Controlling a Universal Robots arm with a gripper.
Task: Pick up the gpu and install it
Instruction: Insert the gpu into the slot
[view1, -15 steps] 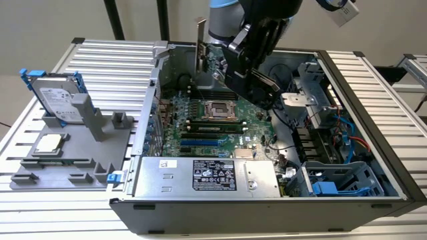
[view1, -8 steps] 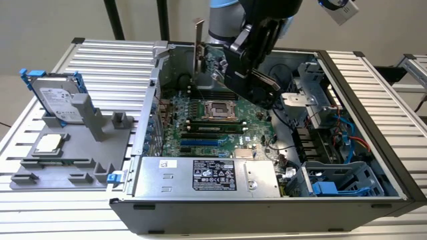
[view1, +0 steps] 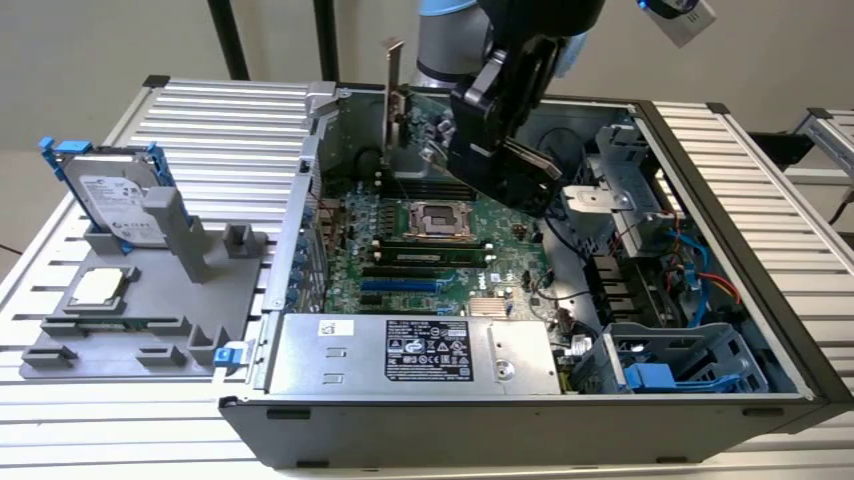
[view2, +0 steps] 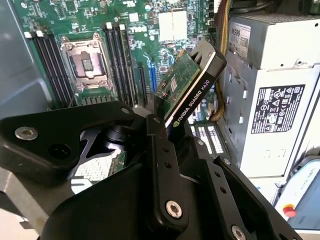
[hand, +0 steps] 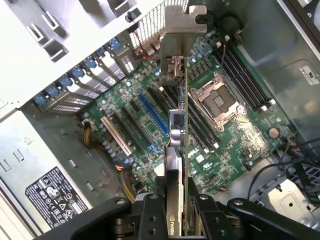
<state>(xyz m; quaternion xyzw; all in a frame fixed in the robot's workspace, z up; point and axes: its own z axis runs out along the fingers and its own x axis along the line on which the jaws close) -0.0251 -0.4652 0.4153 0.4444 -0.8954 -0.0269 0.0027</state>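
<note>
The gpu (view2: 192, 85) is held on edge in the tool (view2: 164, 120), which is closed on the card's end. The green board forms one face and the black shroud the other. The card hangs clear of the motherboard (hand: 230, 135) inside the open computer case (view1: 534, 415), over the expansion slots near the long blue slot (hand: 152, 115). Its silver bracket (hand: 182, 25) points toward the vented rear wall. The CPU socket (view1: 438, 218) lies near the card. The power supply (view1: 414, 350) sits along one case wall. On the slatted surface (view1: 200, 110), at the exterior view's left, a grey fixture (view1: 147, 300) carries a hard drive (view1: 114, 195) in a blue frame.
</note>
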